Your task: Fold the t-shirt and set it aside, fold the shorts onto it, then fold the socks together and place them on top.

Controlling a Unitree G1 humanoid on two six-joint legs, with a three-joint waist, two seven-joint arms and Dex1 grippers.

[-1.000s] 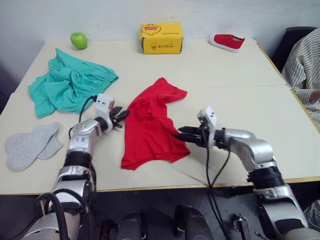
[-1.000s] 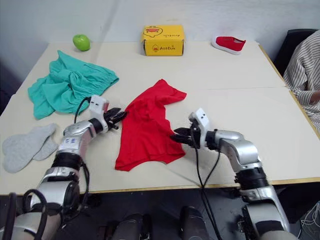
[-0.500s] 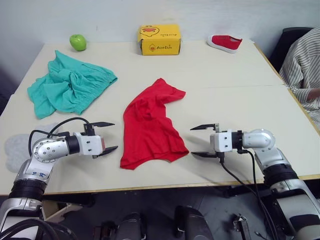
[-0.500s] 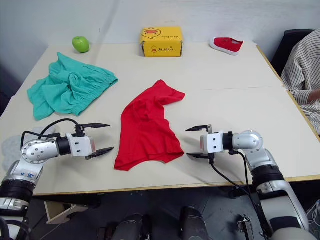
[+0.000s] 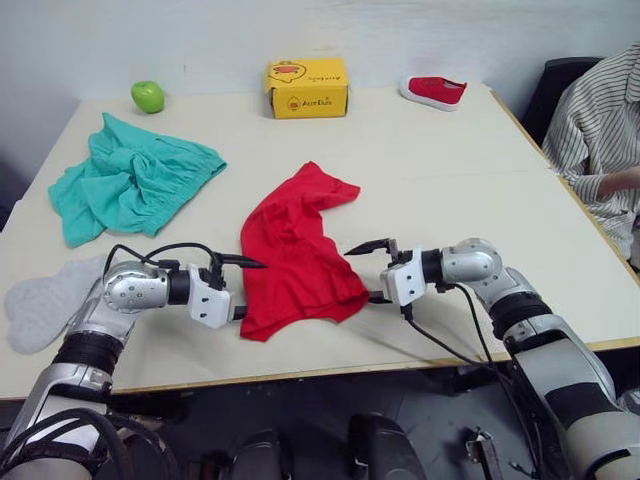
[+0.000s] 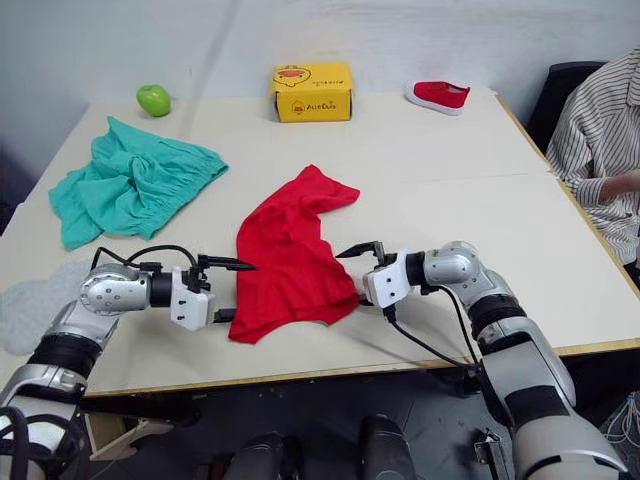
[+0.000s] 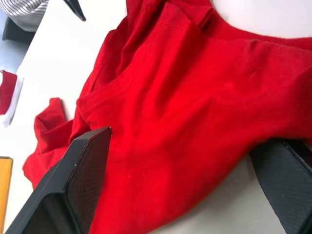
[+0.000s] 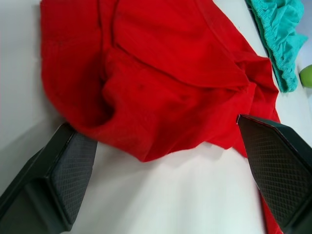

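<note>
The red t-shirt lies crumpled in the middle of the table. My left gripper is open at the shirt's near left edge, and in the left wrist view the red cloth lies between its wide-spread fingers. My right gripper is open at the near right edge, with the cloth's corner between its fingers. The teal shorts lie bunched at the back left. The grey socks lie flat near the table's left front edge.
A yellow box, a green apple and a small red shoe stand along the table's far edge. A person in a striped sleeve sits at the right side. Bare tabletop lies right of the shirt.
Both grippers, shut at the shirt a second ago, drew back and opened, then moved inward so their open fingers now straddle the shirt's near edges. The camera has shifted slightly.
</note>
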